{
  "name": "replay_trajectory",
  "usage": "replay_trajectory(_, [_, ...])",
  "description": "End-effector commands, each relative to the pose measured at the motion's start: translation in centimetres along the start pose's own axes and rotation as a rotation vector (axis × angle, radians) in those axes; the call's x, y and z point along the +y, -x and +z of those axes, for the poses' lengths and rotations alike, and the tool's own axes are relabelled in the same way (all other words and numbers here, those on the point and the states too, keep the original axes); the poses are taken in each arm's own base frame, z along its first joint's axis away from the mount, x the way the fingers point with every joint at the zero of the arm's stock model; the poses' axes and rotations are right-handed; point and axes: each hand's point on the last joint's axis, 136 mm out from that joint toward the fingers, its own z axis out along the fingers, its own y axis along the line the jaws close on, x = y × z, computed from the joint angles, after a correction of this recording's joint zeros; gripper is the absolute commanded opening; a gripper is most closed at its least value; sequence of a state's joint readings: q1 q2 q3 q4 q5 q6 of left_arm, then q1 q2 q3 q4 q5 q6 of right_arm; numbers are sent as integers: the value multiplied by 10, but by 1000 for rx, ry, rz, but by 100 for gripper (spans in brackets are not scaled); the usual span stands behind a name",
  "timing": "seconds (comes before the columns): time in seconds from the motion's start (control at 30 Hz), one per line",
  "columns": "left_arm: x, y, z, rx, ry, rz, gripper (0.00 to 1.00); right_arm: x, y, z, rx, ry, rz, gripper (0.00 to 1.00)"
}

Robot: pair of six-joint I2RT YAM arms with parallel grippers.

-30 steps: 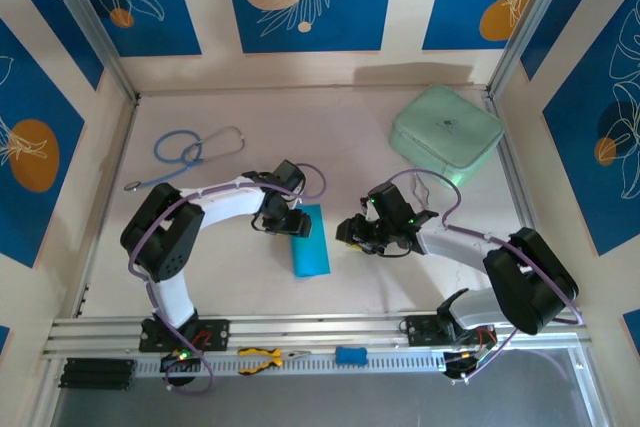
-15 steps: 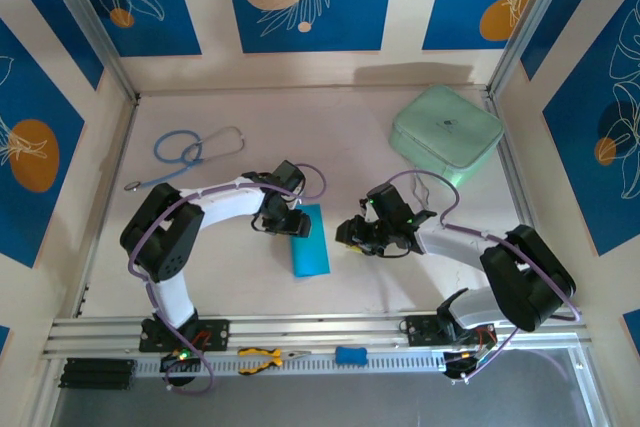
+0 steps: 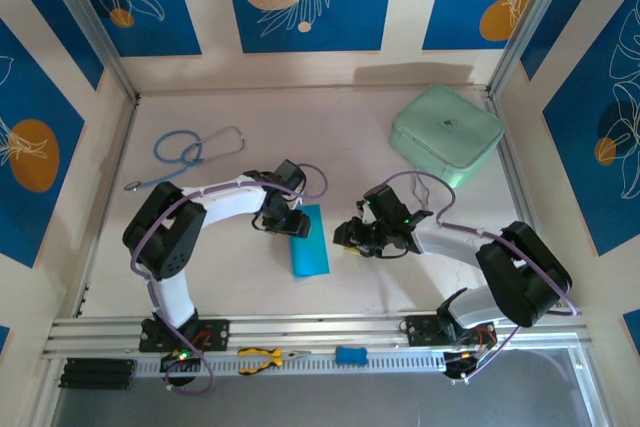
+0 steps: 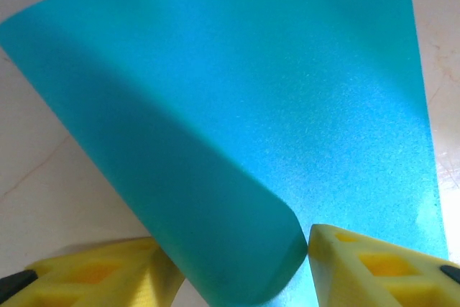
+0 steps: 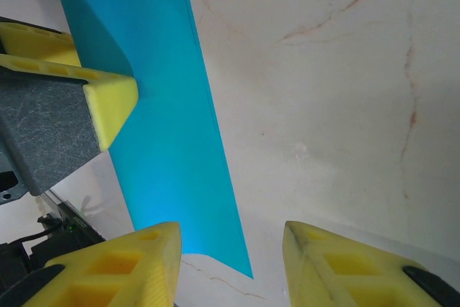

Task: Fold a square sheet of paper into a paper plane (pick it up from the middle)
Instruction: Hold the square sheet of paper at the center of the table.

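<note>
Pale tabletop (image 3: pixel 370 137) around square sheet's (image 3: pixel 312 252) long edges

Bright even light; soft shadow falls across the square sheet of paper (image 4: pixel 237 106).

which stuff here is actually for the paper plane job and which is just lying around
For the job:
- blue paper, folded over
- left tool, at the paper's fold
- right tool, beside the paper

Just lying about:
- stethoscope
- green case
- pliers
- small blue block
</note>
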State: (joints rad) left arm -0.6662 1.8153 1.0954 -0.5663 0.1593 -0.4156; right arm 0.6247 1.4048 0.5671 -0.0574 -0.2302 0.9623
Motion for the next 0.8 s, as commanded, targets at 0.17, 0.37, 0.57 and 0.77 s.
replay_trajectory(0.17, [42, -19, 24, 70, 156, -7, 57, 17, -4, 5, 41, 45, -41, 41])
replay_trajectory(0.37, [42, -18, 23, 67, 160, -6, 57, 19, -2, 9, 39, 41, -48, 31])
replay_trajectory(0.57, [41, -17, 24, 66, 155, -1, 57, 14, -1, 7, 21, 13, -34, 31])
replay_trajectory(0.77, [41, -16, 24, 62, 153, -5, 60, 4, 4, -1, -30, -23, -14, 32])
